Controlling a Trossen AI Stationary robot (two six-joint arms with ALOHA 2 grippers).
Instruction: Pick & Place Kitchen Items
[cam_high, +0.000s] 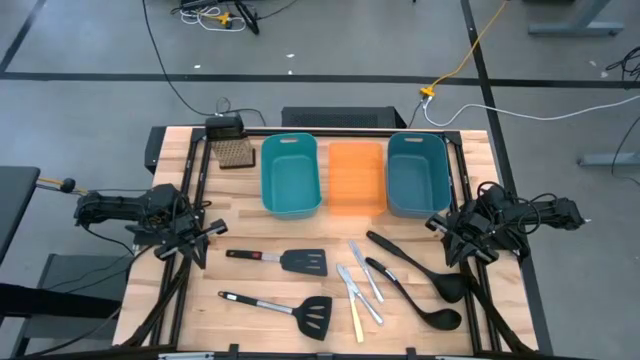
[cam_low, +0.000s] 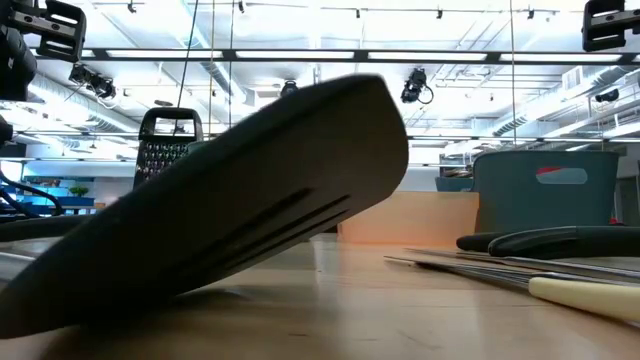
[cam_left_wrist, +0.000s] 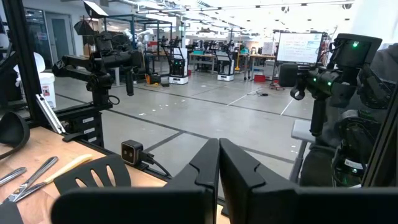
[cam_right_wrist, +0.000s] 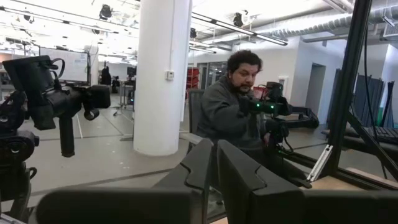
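Observation:
On the wooden table's near half lie two black slotted spatulas (cam_high: 285, 262) (cam_high: 290, 308), three small knives (cam_high: 360, 290), one of them yellow-handled (cam_high: 357, 322), and two black ladles (cam_high: 415, 262) (cam_high: 420, 300). All lie flat. One spatula's blade (cam_low: 250, 200) fills the low view. My left gripper (cam_high: 213, 232) waits at the table's left edge, pointing level, fingers together (cam_left_wrist: 217, 158), holding nothing. My right gripper (cam_high: 436, 226) waits at the right edge, fingers together (cam_right_wrist: 214, 165), also holding nothing.
Two teal bins (cam_high: 290, 175) (cam_high: 415, 173) with an orange bin (cam_high: 357, 178) between them stand at the table's far side. A black-handled grater sits at the far left. A person (cam_right_wrist: 239, 106) sits off the table's near left side.

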